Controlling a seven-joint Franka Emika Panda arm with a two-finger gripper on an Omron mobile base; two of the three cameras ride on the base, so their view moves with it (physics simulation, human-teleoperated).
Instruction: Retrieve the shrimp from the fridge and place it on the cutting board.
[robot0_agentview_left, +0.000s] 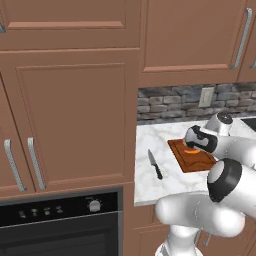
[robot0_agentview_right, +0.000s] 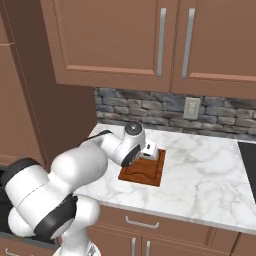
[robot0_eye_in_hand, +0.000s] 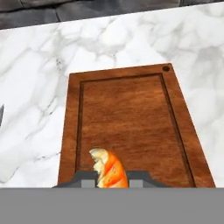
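Clamped between the gripper (robot0_eye_in_hand: 112, 180)'s two dark tips sits one shrimp (robot0_eye_in_hand: 109, 168), curled, orange with a whitish end, glossy and ridged; the jaws are drawn in narrow around it. It hangs over the middle of the single cutting board (robot0_eye_in_hand: 131, 118), a flat reddish-brown wooden rectangle with a grooved border and a small round hole at one corner. Whether the shrimp touches the wood, I cannot tell. Board and one black-handled knife (robot0_agentview_left: 155, 164) lie side by side, apart, on the white veined marble counter (robot0_agentview_right: 210, 170).
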